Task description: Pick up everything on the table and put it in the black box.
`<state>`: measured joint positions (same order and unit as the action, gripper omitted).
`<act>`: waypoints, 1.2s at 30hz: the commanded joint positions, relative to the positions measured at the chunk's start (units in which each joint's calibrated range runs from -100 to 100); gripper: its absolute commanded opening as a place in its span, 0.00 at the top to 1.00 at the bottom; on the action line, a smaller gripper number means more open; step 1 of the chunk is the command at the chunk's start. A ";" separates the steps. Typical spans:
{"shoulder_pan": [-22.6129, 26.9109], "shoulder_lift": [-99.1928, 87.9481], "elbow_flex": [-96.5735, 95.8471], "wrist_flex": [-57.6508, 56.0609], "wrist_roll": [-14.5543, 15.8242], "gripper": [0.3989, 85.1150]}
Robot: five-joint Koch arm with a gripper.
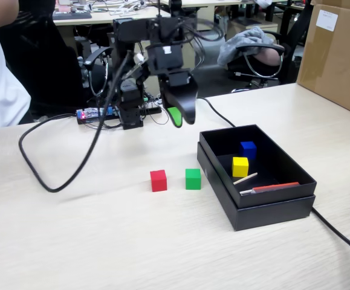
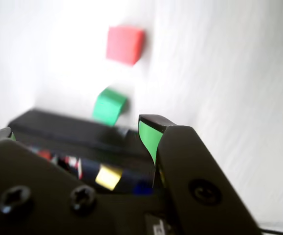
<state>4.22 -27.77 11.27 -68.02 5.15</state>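
Hanging above the surface (image 1: pixel 102 241), the gripper (image 1: pixel 181 115) is seen in the fixed view to the left of the black box's (image 1: pixel 271 208) far corner, clear of everything below it. In the wrist view the fingers (image 2: pixel 151 134) are shown spread apart with nothing held between them, green pads facing inward. Two cubes are left on the surface: the red cube (image 1: pixel 158 180) and, just to its right in the fixed view, the green cube (image 1: pixel 193 179), which is close beside the box wall without touching it. Inside the box the blue cube (image 1: pixel 248 149) and the yellow cube (image 1: pixel 240 166) are found, along with a thin white stick (image 1: pixel 245 178) and a flat red-and-grey tool (image 1: pixel 270 188).
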 commanded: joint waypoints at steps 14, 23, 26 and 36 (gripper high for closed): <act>-3.57 19.22 -3.02 0.59 -0.93 0.41; -4.20 29.55 3.14 0.59 -1.07 0.44; -4.20 32.07 3.60 0.51 -1.03 0.47; -4.49 37.69 7.77 0.59 -0.34 0.82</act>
<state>-0.02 10.16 16.20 -67.17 4.37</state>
